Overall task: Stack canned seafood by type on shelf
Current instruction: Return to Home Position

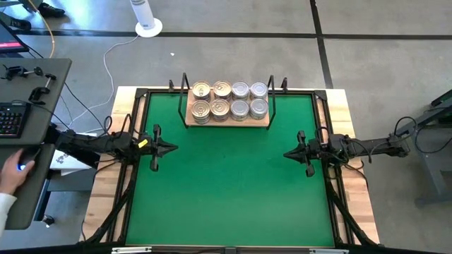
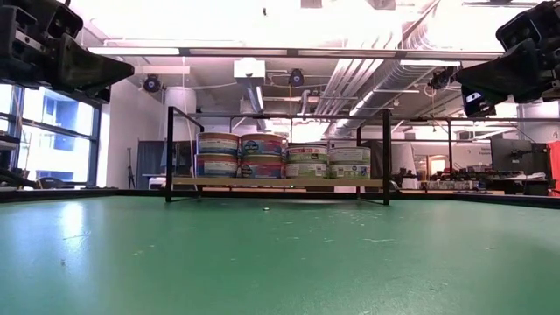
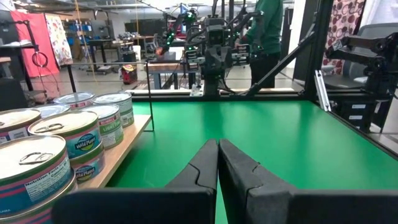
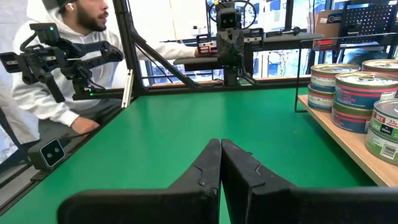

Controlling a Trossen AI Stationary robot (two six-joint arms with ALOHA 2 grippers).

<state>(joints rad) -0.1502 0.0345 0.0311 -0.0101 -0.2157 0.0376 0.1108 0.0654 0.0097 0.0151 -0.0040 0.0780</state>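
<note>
The canned seafood [image 1: 229, 101] stands in two-high stacks on the shelf [image 1: 227, 124], a tan board with black uprights at the far side of the green mat. Gold-lidded cans [image 1: 211, 99] fill its left half, silver-lidded cans [image 1: 249, 99] its right half. The low view shows the stacks [image 2: 284, 156] side by side on the shelf [image 2: 278, 182]. My left gripper [image 1: 175, 147] hovers shut over the mat's left side, my right gripper [image 1: 286, 153] shut over its right side, both level and apart from the cans. The wrist views show each pair of fingers closed: left gripper [image 3: 218, 163], right gripper [image 4: 221, 163].
The green mat [image 1: 229, 183] lies bare between the grippers and toward the near edge. A black frame [image 1: 134, 162] runs around the table. A person [image 4: 62, 74] sits beside the table at a desk [image 1: 28, 141] on the left, one hand [image 1: 10, 169] on a mouse.
</note>
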